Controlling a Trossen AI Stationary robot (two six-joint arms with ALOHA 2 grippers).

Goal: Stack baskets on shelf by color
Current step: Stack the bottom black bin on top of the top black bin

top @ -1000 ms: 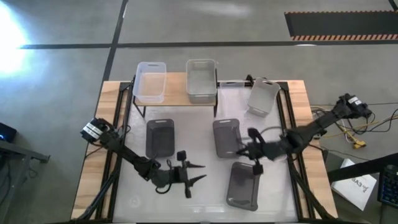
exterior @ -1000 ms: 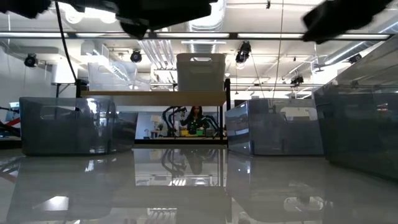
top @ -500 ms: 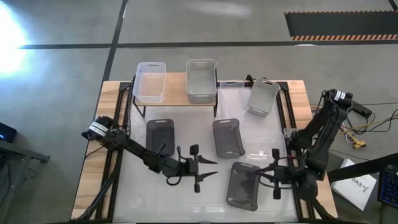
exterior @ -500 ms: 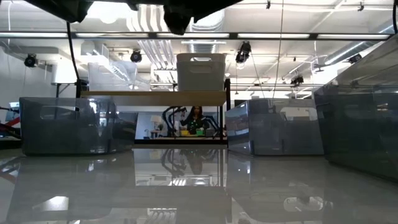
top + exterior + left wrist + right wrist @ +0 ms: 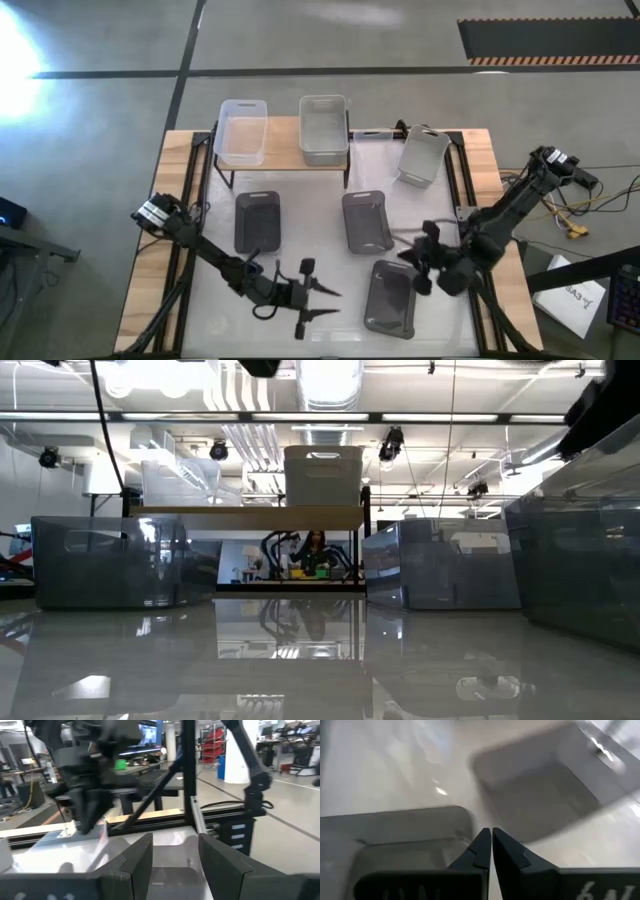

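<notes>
The shelf [image 5: 285, 140] stands at the table's far side. A clear basket [image 5: 242, 132] and a light grey basket [image 5: 323, 128] rest by their bottoms on its wooden top. Another light grey basket [image 5: 423, 155] lies askew to the right of the shelf. Three dark grey baskets stand on the table: one at the left [image 5: 257, 221], one in the middle [image 5: 366, 221] and one nearer the front [image 5: 390, 297]. My left gripper [image 5: 325, 303] is open and level, left of the near basket, and holds nothing. My right gripper [image 5: 408, 258] is shut, slanting down above the near basket's far end [image 5: 410, 840].
Black frame rails [image 5: 462, 190] run along the table's left and right sides. Cables [image 5: 575, 215] lie beyond the right edge. A bare strip of table [image 5: 310, 230] lies between the left and middle dark baskets.
My right gripper has swung from the middle dark basket toward the near right, then come partway back over the near basket's far end, rolling as it went. My left gripper has gone right, then back toward the near edge. No basket has moved.
</notes>
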